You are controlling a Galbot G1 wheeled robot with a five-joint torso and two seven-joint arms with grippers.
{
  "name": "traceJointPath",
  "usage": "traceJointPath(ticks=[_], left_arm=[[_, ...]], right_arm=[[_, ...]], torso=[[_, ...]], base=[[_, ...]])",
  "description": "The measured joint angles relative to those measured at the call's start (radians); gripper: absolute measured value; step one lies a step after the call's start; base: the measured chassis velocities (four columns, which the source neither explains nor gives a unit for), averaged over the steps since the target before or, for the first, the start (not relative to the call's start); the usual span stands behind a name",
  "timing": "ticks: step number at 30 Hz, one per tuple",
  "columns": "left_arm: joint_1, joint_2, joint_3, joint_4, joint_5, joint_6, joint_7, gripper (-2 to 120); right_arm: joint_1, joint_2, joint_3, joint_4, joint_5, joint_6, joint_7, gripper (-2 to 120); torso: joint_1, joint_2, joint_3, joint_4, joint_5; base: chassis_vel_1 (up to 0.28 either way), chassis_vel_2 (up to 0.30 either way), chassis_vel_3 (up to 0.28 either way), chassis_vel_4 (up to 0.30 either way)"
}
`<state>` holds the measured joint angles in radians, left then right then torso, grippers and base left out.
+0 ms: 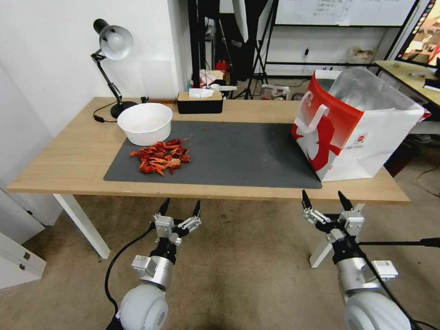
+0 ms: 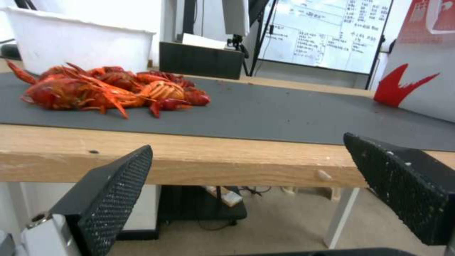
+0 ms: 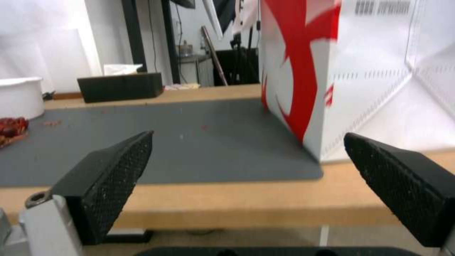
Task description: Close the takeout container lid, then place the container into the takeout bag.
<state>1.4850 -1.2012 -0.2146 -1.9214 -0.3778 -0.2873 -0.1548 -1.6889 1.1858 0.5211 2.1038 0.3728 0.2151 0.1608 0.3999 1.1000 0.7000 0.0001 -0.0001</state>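
The takeout bag (image 1: 353,123), red and white with a silver foil lining and white handles, stands open at the right end of the table. It also shows in the left wrist view (image 2: 422,71) and, close up, in the right wrist view (image 3: 341,71). The takeout container and its lid are out of view. My left gripper (image 1: 181,207) (image 2: 247,142) hangs open just before the table's front edge, facing the grey mat. My right gripper (image 1: 326,198) (image 3: 249,134) is open too, just before the front edge, in front of the bag's near corner. Neither holds anything.
A round white bowl (image 1: 145,123) sits at the mat's (image 1: 238,151) back left, with a pile of red crayfish (image 1: 161,156) in front of it. A black tissue box (image 1: 200,101) and a desk lamp (image 1: 112,46) stand along the wooden table's (image 1: 68,156) far side.
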Motion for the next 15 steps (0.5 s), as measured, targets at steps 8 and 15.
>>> traceJointPath(ticks=[8,15], left_arm=[[0.007,0.002,-0.007,-0.001,0.004,-0.013,-0.007,100],[0.007,0.002,-0.007,-0.002,0.005,-0.013,-0.007,100]], right_arm=[[-0.002,0.018,-0.015,-0.013,-0.008,0.009,0.004,100],[0.0,0.016,-0.016,-0.013,-0.008,0.009,0.005,100]], torso=[[0.0,0.0,0.0,0.0,0.0001],[0.0,0.0,0.0,0.0,0.0]], base=[[0.0,0.0,0.0,0.0],[0.0,0.0,0.0,0.0]])
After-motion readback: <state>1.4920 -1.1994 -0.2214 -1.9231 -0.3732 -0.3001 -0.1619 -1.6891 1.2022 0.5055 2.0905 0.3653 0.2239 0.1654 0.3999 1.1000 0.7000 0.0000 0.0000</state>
